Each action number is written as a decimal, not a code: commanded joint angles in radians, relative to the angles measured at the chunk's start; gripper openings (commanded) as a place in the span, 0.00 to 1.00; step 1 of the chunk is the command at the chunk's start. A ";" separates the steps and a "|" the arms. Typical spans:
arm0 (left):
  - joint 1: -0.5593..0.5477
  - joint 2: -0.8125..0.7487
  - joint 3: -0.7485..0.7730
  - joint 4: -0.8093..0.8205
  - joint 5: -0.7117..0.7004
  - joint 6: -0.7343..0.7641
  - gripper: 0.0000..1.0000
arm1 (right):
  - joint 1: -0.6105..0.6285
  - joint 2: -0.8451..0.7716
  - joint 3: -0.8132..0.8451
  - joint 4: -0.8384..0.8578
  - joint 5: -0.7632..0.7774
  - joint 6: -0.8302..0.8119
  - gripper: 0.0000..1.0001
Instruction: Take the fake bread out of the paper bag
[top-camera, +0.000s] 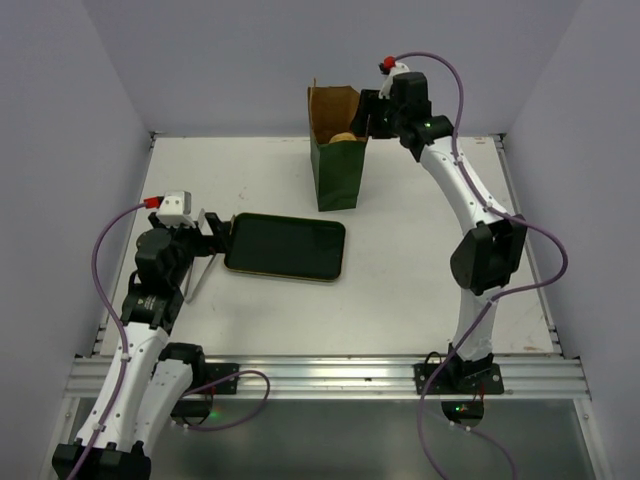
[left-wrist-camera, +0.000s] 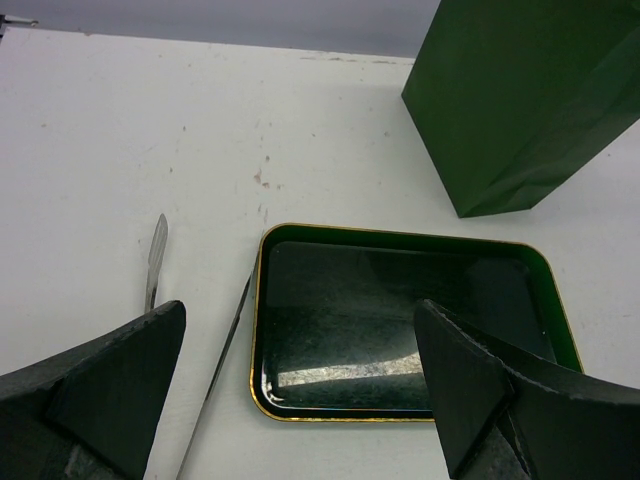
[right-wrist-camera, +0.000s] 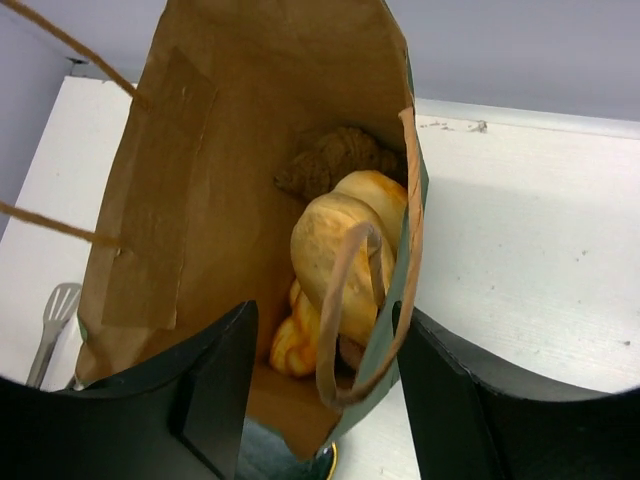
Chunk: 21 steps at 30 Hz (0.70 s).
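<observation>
The left arm (top-camera: 140, 310) sits folded low at the near left, its forearm roughly level and its wrist turned toward the right. The left pincer (top-camera: 215, 232) points right with its jaws spread wide. The right arm (top-camera: 460, 190) rises from the near right, bends at a raised elbow and stretches to the far middle. There the right pincer (top-camera: 372, 115) tilts downward, its fingers (right-wrist-camera: 215, 380) parted with a clear gap.

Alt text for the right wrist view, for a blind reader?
Looking down into the open paper bag, brown inside, where tan and yellow-orange fake bread pieces are piled. The right tool has its dark fingers spread at the bottom edge, the bag's string handle looping between them.
</observation>
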 joint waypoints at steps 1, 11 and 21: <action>-0.005 0.001 0.006 0.050 -0.011 0.023 1.00 | 0.005 0.030 0.084 0.047 0.097 0.026 0.59; -0.005 0.002 0.008 0.050 -0.010 0.024 1.00 | 0.015 0.113 0.146 0.045 0.152 0.014 0.39; -0.005 0.004 0.006 0.050 -0.010 0.026 1.00 | 0.016 0.131 0.199 0.055 0.206 -0.023 0.00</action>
